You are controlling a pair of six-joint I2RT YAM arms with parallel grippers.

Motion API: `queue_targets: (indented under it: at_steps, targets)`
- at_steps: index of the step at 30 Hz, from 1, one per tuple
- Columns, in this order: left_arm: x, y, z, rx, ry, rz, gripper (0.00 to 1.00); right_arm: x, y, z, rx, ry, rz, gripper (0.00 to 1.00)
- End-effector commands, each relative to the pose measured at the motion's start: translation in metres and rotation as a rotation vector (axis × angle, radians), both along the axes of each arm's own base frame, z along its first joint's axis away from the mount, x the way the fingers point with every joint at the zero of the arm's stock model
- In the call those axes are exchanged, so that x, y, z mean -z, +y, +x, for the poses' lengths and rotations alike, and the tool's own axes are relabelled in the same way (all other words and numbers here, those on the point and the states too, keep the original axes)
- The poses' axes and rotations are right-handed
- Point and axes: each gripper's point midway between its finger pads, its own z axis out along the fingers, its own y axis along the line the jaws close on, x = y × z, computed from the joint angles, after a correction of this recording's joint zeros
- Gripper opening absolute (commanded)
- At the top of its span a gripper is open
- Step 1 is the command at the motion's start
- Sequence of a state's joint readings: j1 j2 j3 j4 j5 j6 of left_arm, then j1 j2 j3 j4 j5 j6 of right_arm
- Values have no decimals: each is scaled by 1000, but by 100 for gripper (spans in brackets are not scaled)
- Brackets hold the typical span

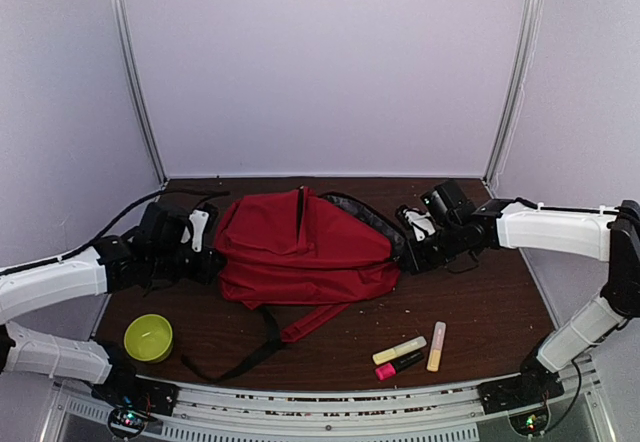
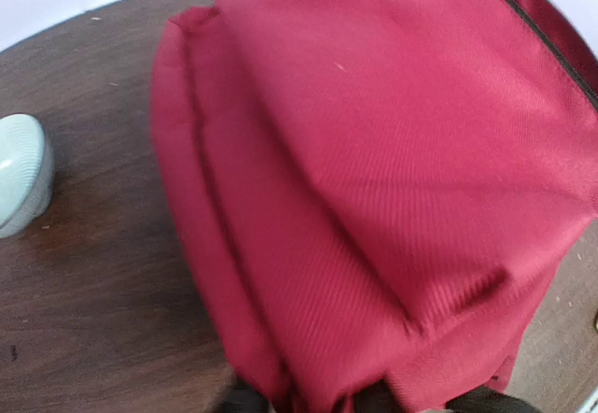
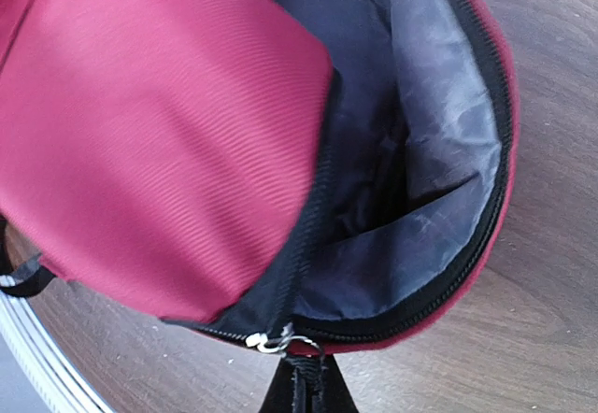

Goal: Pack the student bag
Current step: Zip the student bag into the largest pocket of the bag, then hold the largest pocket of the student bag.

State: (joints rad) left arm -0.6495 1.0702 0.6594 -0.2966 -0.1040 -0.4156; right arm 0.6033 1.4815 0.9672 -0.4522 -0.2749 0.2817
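The student bag (image 1: 300, 247) is a large red backpack lying flat in the middle of the dark wooden table. Its main zip is open on the right side and shows grey lining (image 3: 439, 105). My left gripper (image 1: 203, 255) is at the bag's left end. In the left wrist view, red fabric (image 2: 374, 151) bunches between the fingertips at the bottom edge (image 2: 346, 404). My right gripper (image 1: 412, 252) is at the bag's right end, shut on the black zip pull strap (image 3: 304, 385) just below the silver slider (image 3: 276, 341).
A lime green bowl (image 1: 148, 338) stands near the front left. Three highlighters lie at the front right: yellow (image 1: 400, 349), pink (image 1: 398, 365) and orange (image 1: 436, 346). A black strap (image 1: 250, 352) trails toward the front edge. A pale round object (image 2: 19, 175) sits left of the bag.
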Motion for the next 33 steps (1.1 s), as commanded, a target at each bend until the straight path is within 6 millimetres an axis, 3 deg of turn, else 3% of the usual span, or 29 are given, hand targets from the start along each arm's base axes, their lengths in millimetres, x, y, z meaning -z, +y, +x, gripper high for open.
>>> queue_targets:
  at_steps: [1, 3, 5, 6, 8, 11, 14, 17, 19, 21, 22, 24, 30, 32, 33]
  targets:
    - [-50, 13, 23, -63, -208, -20, 74, -5, 6, -3, -24, 9, -4, 0]
    - [-79, 1, 22, -15, -328, 6, 78, -6, 7, -3, -29, 8, 1, 0]
    - [-108, -28, 12, 85, -464, 70, 78, -6, 6, -5, -34, 11, -2, 0]
    - [-122, -46, 5, 142, -537, 96, 77, -5, 6, -6, -37, 17, -4, 0]
    - [-131, -99, -16, 315, -634, 140, 77, -3, 7, -8, -43, 31, -4, 0]
    - [-118, -177, -36, 570, -678, 181, 78, -3, 9, -8, -48, 40, 10, 0]
    - [-90, -247, -51, 777, -654, 248, 79, -3, 10, -6, -47, 42, 16, 0]
    - [-59, -295, -57, 907, -653, 357, 78, -1, 10, -5, -44, 55, 38, 0]
    - [-43, -311, -48, 929, -651, 423, 76, -2, 13, -5, -43, 66, 71, 0]
    - [-15, -317, -39, 950, -632, 523, 73, -4, 14, -3, -43, 69, 102, 0]
    - [-10, -318, -34, 947, -633, 563, 70, -5, 15, -3, -41, 70, 109, 0]
    - [11, -319, -25, 944, -612, 649, 60, -6, 15, -1, -40, 70, 111, 0]
    - [35, -306, 2, 839, -584, 801, 36, -6, 15, 3, -35, 73, 110, 0]
    - [38, -300, 5, 816, -581, 831, 23, -8, 13, 4, -26, 70, 105, 0]
    - [39, -297, 6, 808, -579, 843, 8, -11, 11, 6, -20, 64, 101, 0]
